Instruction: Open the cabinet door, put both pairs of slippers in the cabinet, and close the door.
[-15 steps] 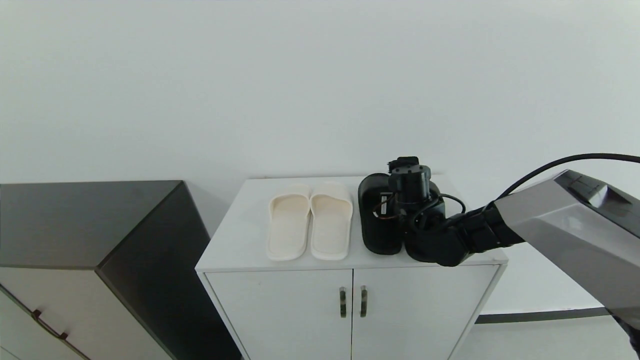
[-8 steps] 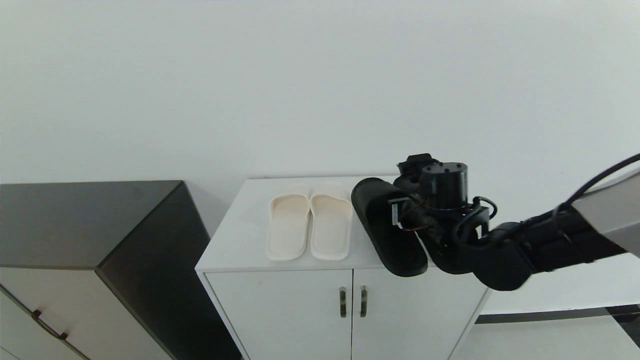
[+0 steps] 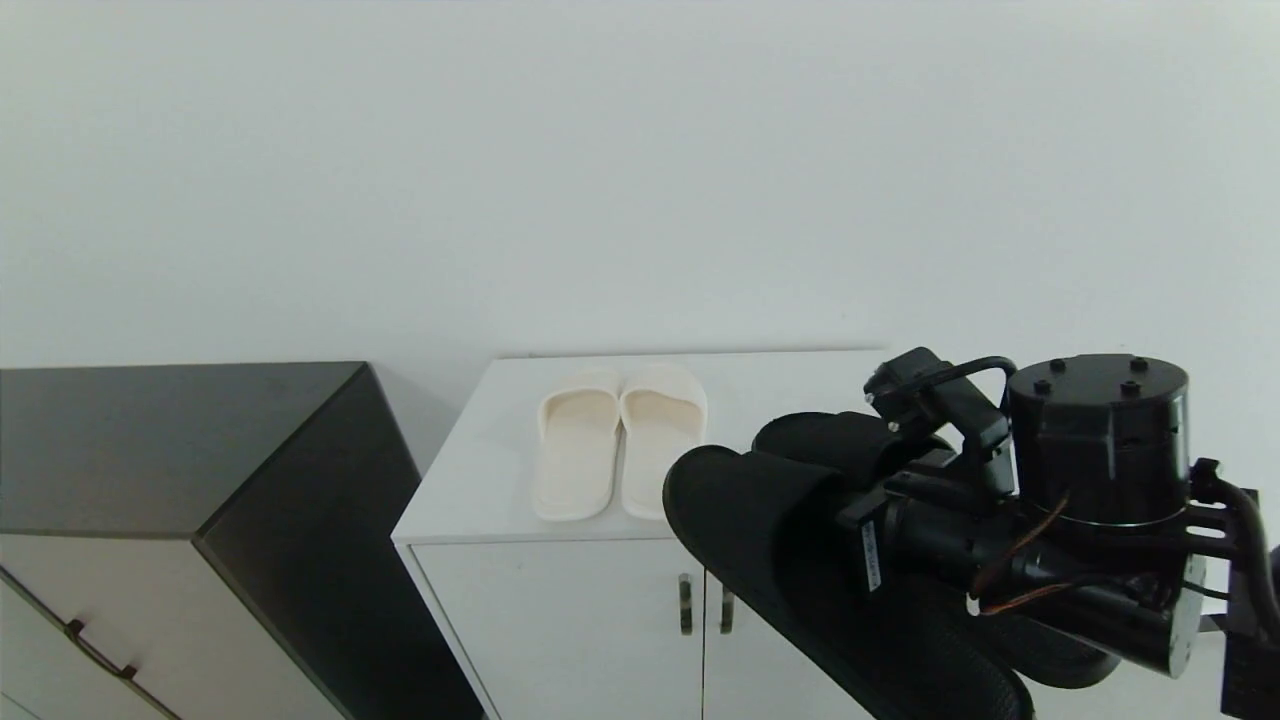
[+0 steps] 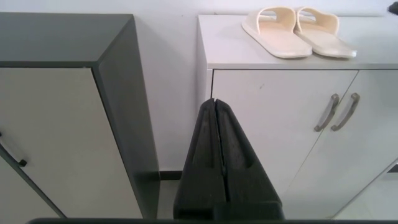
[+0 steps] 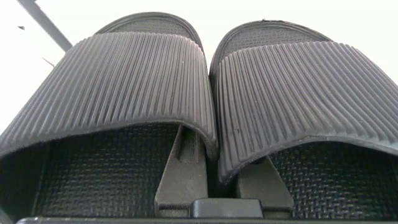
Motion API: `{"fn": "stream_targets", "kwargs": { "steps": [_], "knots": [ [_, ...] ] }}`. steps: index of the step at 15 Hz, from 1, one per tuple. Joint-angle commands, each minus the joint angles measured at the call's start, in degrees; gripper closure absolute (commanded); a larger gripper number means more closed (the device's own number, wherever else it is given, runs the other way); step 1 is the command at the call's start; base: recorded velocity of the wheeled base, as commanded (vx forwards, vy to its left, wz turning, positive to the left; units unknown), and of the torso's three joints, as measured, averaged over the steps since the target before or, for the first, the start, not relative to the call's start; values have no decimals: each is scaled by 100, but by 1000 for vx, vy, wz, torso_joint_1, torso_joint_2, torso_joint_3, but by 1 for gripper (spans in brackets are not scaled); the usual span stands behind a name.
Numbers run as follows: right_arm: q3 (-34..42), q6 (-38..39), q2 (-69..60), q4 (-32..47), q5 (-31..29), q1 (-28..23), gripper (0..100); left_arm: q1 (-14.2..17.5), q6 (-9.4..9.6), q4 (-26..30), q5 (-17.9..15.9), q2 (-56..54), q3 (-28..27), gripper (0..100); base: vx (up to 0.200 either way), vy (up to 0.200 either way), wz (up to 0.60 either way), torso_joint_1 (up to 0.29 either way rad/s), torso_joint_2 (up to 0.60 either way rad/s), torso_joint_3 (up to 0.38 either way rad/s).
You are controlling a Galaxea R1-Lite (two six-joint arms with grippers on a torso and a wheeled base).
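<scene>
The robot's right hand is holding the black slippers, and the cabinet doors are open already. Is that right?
Not quite. The right hand does hold the black slippers, but the cabinet doors are shut, not open. The head view shows both doors closed flat, with their two handles side by side.

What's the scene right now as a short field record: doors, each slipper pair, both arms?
cabinet doors: both shut, not yet opened
white slippers: side by side on top of the white cabinet
black slippers: off the cabinet top, held in the air towards the right door
right gripper: jaws clamp the pair together, one finger under each strap
left gripper: jaws shut, empty, low in front of the cabinet's left side
order note: black pair is in hand while no door is open
</scene>
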Motion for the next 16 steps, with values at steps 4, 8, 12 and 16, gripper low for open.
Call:
{"fn": "stream_targets", "kwargs": {
  "steps": [4,8,12,16],
  "knots": [
    [316,-11,-370,10,453,70,100,0,-2,-2,-5,8,0,100,0,0,0,0,0,0],
    [492,-38,-397,-25,919,70,100,0,-2,-2,-5,8,0,100,-150,0,0,3,1,1],
    [563,-55,-406,-16,919,70,100,0,-2,-2,4,8,0,100,-100,0,0,2,5,0],
    [598,-99,-432,-16,928,70,100,0,-2,-2,4,8,0,100,0,0,0,0,0,0]
  ]
}}
